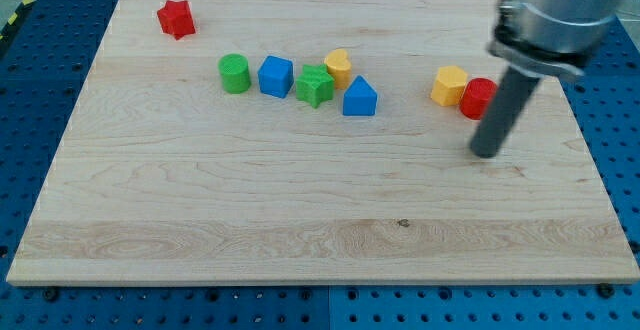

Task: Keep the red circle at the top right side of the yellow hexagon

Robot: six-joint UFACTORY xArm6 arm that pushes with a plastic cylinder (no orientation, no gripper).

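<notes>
The yellow hexagon [450,85] lies at the view's right on the wooden board. The red circle [478,98] touches its right side, slightly lower than it, and is partly hidden by the rod. My tip [485,153] rests on the board just below the red circle, a little to its right. The dark rod rises from there toward the view's top right.
A red star [176,18] lies at the top left. In the middle stand a green cylinder [234,73], a blue cube [276,76], a green star [315,86], a yellow heart-like block [338,66] and a blue house-shaped block [359,98]. The board's right edge [585,150] is close.
</notes>
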